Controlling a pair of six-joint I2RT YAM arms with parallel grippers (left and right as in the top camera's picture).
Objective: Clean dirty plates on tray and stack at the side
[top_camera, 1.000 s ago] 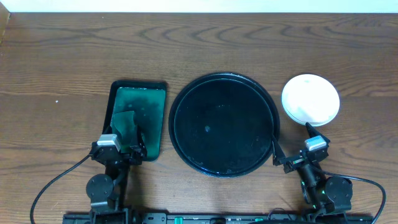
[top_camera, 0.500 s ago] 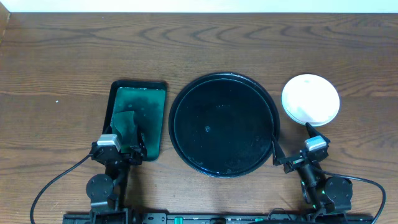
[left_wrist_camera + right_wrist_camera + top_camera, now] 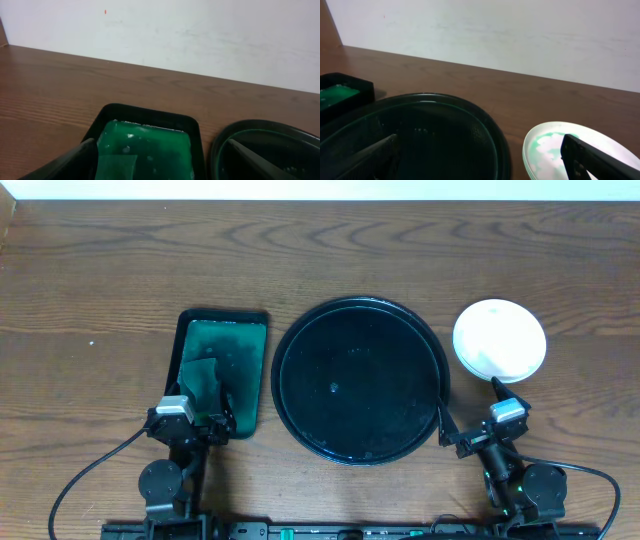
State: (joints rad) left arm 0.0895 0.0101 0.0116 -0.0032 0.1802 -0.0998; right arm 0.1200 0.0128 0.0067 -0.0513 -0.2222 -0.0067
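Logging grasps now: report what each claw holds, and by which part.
Nothing is held. The left claw and the right claw are open and empty.

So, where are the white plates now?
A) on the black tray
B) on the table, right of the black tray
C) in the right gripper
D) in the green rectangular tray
B: the white plates rest on the table beside the black tray, which holds nothing.
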